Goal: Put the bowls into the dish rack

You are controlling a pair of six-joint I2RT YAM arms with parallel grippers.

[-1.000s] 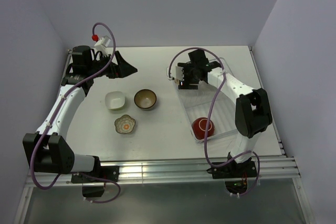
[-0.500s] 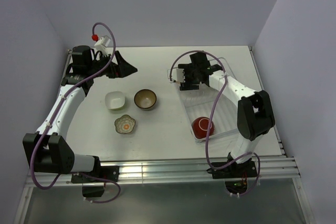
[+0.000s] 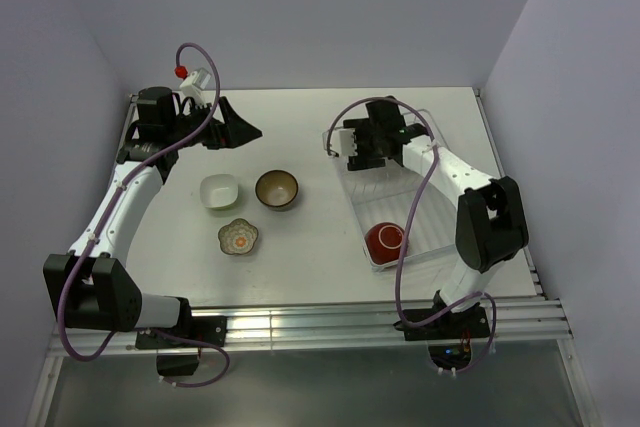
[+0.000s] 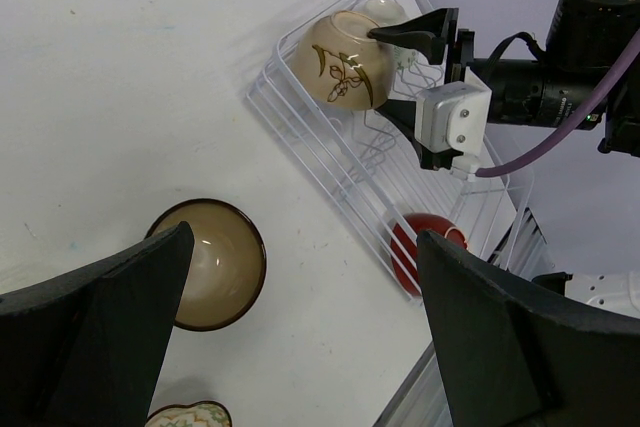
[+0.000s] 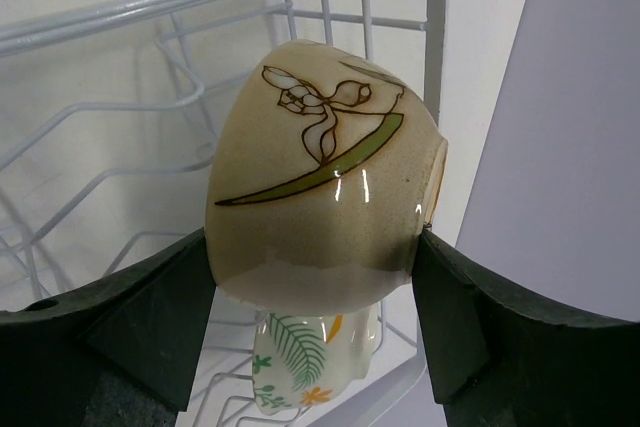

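My right gripper (image 5: 315, 247) is shut on a beige bowl (image 5: 320, 177) with a painted flower, held on its side above the far end of the white wire dish rack (image 5: 100, 177). Just beneath it, a cream bowl with leaves and orange flowers (image 5: 310, 367) stands in the rack. A red bowl (image 3: 386, 241) leans in the rack's (image 3: 352, 209) near end. On the table lie a white squarish bowl (image 3: 220, 191), a dark brown bowl (image 3: 277, 189) and a flower-shaped patterned bowl (image 3: 239, 237). My left gripper (image 3: 240, 125) hangs open and holds nothing, above the table's far left.
The table is walled at the back and on both sides. A metal rail (image 3: 330, 322) runs along the near edge by the arm bases. The right arm's purple cable (image 3: 410, 207) loops over the rack.
My right gripper has shifted a little to the right over the rack's far end, carrying the beige bowl. The left arm and the bowls on the table have stayed put.
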